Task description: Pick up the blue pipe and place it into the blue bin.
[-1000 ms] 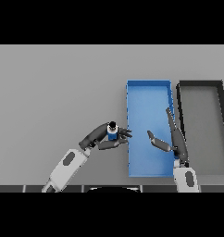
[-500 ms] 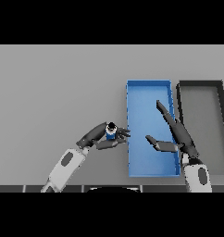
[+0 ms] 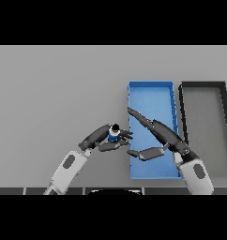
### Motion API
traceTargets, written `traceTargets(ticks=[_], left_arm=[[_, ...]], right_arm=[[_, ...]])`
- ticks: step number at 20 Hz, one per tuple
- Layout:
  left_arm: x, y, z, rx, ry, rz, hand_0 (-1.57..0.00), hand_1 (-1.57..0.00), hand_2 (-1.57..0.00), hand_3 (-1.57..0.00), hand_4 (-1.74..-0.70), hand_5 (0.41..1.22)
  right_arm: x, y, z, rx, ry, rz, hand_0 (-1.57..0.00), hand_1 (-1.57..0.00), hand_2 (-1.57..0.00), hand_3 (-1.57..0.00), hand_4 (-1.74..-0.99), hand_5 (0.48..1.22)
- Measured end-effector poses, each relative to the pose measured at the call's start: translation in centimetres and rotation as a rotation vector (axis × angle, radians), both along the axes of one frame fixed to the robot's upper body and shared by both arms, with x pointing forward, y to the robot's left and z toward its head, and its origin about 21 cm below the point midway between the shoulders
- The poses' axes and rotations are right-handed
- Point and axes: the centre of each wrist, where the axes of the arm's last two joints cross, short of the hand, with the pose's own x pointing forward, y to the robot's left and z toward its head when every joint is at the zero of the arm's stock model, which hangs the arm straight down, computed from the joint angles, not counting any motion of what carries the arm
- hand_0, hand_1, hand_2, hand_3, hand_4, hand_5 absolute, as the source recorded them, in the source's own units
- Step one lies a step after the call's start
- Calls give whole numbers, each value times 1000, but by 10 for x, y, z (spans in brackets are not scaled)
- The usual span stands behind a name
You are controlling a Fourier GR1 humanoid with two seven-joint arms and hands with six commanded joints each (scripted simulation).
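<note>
Fingers of the left hand (image 3: pixel 102 139) are curling round the blue pipe (image 3: pixel 113 135), thumb underneath and the rest wrapping over the top, so that hand is gripping it just beside the near left wall of the blue bin (image 3: pixel 150 96). The pipe is sitting upright in the grasp, its dark open end facing up toward the head view, so its long axis is running roughly up and down rather than along the grey table (image 3: pixel 54 89). Whether it is lifted clear of the surface or only just off it, I cannot tell. The bin is lying to the pipe's right, long side running away from the robot, and a handover to the right hand looks like the coming move. The right hand (image 3: pixel 160 136) is hanging over the bin's interior with straight, spread fingers, holding nothing. Beyond the bin, further right, a black bin (image 3: pixel 203 86) is sitting alongside it.
</note>
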Motion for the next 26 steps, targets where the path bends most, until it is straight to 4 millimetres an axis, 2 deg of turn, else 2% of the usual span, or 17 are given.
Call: traceTargets(ticks=[2,4,7,10,12,13,14,15,16,17,19,20,21,23,25,26], left_arm=[[1,-5,2,-7,1,-9,-1571,-1571,-1571,-1571,-1476,1221],[1,0,1,-6,-5,-16,-1571,-1571,-1571,-1571,-1473,1221],[3,-3,2,-12,7,-35,-1571,-1571,-1571,-1571,-1476,1221],[6,-1,2,-35,25,-51,-1571,-1571,-1571,-1571,-1459,1221],[4,-6,-2,-40,12,-69,-1571,-1571,-1571,-1571,-1456,1221],[5,-6,-2,-41,5,-63,-1571,-1571,-1571,-1571,-1460,1221],[3,-4,-3,-50,13,-67,-1571,-1571,-1571,-1571,-1515,1221],[6,-3,-3,-21,34,-48,-1571,-1571,-1541,-1304,-1560,1221],[5,-2,-2,-15,48,-45,-1571,-1571,-1528,-1139,-1596,1221],[3,-2,-3,-20,60,-40,-1571,-1571,-1537,-1163,-1625,1221],[5,-1,-3,-29,38,-42,-1571,-1571,-1549,-1228,-1667,1221],[4,-2,-1,-43,33,-49,-1571,-1571,-1553,-1271,-1682,1221],[3,-1,-4,-41,40,-55,-1571,-1571,-1557,-1307,-1694,1221],[4,-5,-3,-38,34,-54,-1571,-1571,-1562,-1322,-1711,1221],[8,-5,1,-43,18,-65,-1571,-1571,-1539,-1412,-1722,1221],[8,-4,1,-52,17,-67,-1571,-1571,-1545,-1396,-1725,1221]], right_arm=[[2,13,2,3,31,64,1,1,1,1,-1220,525],[9,23,5,-35,35,103,1,1,1,1,-1209,517],[18,38,6,-64,49,157,1,1,1,1,-1192,514],[29,55,7,-76,70,201,1,1,-1,1,-1208,512],[33,67,7,-78,65,235,1,-32,-54,-6,-1215,513],[36,72,6,-86,76,245,-24,-108,-130,-49,-1222,517],[39,78,7,-97,86,247,-166,-241,-249,-143,-1255,519],[43,79,7,-100,86,250,-398,-437,-428,-307,-1303,520],[46,78,7,-112,87,254,-630,-652,-657,-504,-1383,523],[46,79,6,-115,82,272,-818,-836,-840,-662,-1446,527],[45,82,7,-110,75,278,-1089,-1101,-1103,-896,-1537,600],[47,88,8,-82,81,292,-1186,-1195,-1196,-1031,-1513,671],[46,89,1,-53,98,296,-1263,-1270,-1271,-1139,-1495,781],[46,88,-1,-13,88,302,-1374,-1378,-1379,-1295,-1475,940],[42,89,-1,2,33,323,-1445,-1448,-1448,-1394,-1477,1041],[40,93,-1,-1,22,330,-1470,-1472,-1473,-1429,-1481,1077]])
